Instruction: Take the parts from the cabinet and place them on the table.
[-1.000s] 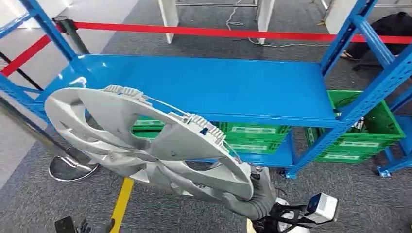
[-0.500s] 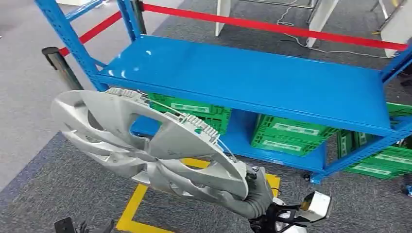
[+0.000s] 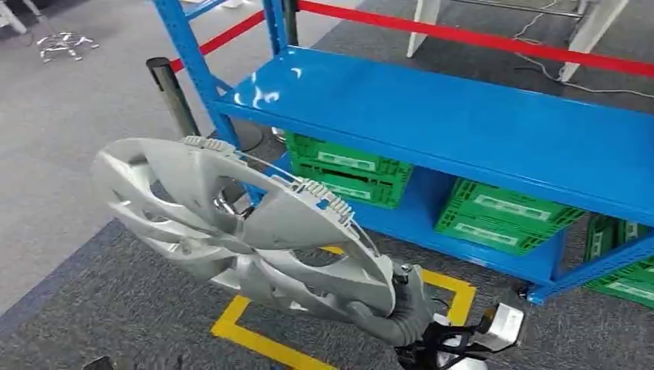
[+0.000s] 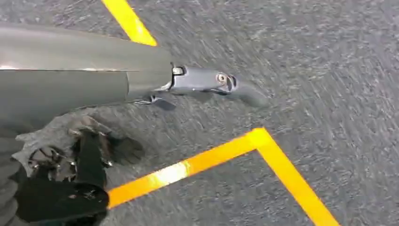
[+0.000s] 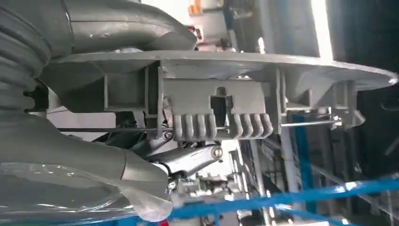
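Low at the front of the head view, right hand (image 3: 401, 312) holds silver wheel cover (image 3: 239, 231) by its rim, clear of the shelf.
Fingers (image 5: 188, 157) pinch the cover's edge, thumb on one face, darker fingers under the clip side. Cover tilted in front of the blue rack (image 3: 478, 123), over grey carpet and yellow floor tape (image 3: 254, 339). Versus earlier frames the whole scene slid right: camera turned, cover keeps same place in view; green crates (image 3: 347, 169) now sit further right, grey post (image 3: 173, 96) in view. Left hand (image 4: 216, 84) hangs over floor, fingers apart, holding nothing.
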Controlling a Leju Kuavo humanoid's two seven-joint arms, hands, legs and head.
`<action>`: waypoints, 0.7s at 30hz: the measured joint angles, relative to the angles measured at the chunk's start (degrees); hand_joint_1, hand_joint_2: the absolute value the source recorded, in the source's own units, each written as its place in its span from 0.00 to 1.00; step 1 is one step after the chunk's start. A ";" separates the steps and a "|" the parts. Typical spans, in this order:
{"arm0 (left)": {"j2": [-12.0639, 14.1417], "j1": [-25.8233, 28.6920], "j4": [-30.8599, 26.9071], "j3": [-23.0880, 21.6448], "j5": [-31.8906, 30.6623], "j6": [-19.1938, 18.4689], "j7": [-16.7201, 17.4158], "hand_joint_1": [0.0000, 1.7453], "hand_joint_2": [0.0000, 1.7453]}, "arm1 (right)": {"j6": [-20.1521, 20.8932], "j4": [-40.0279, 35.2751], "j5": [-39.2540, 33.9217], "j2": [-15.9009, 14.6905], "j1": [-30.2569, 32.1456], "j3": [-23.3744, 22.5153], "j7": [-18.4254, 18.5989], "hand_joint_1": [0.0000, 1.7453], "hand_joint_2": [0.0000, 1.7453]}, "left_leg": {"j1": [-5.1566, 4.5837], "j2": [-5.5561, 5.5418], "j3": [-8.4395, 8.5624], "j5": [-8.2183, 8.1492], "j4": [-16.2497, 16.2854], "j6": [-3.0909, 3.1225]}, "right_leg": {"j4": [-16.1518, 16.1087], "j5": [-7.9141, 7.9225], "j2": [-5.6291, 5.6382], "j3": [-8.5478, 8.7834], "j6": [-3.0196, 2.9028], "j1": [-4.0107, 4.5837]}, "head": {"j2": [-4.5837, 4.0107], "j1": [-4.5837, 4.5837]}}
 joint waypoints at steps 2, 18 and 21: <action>0.00 0.01 0.02 0.00 -0.50 0.04 0.26 0.00 1.00 | -0.07 0.00 0.09 0.00 -0.03 0.00 0.02 1.00 1.00 | 0.54 0.08 0.76 1.62 2.49 -0.55 | 0.93 0.35 -1.80 -1.46 0.12 -0.01 | 0.00 0.02; -0.44 -0.29 0.02 0.00 -1.49 -0.96 -0.31 0.00 1.00 | -0.90 0.00 0.61 -0.24 -0.49 0.04 0.02 1.00 1.00 | -1.36 -1.99 5.22 11.23 -16.20 4.12 | 18.01 -6.10 2.06 -6.60 1.67 0.34 | 0.00 0.24; -0.53 -0.30 0.02 0.00 -1.64 -0.63 -0.31 0.00 1.00 | -1.36 0.00 0.61 -0.24 -0.54 0.11 0.02 1.00 1.00 | -1.34 -4.16 3.57 12.63 -15.75 3.73 | 3.91 -2.74 7.05 2.97 0.32 0.69 | 0.00 0.22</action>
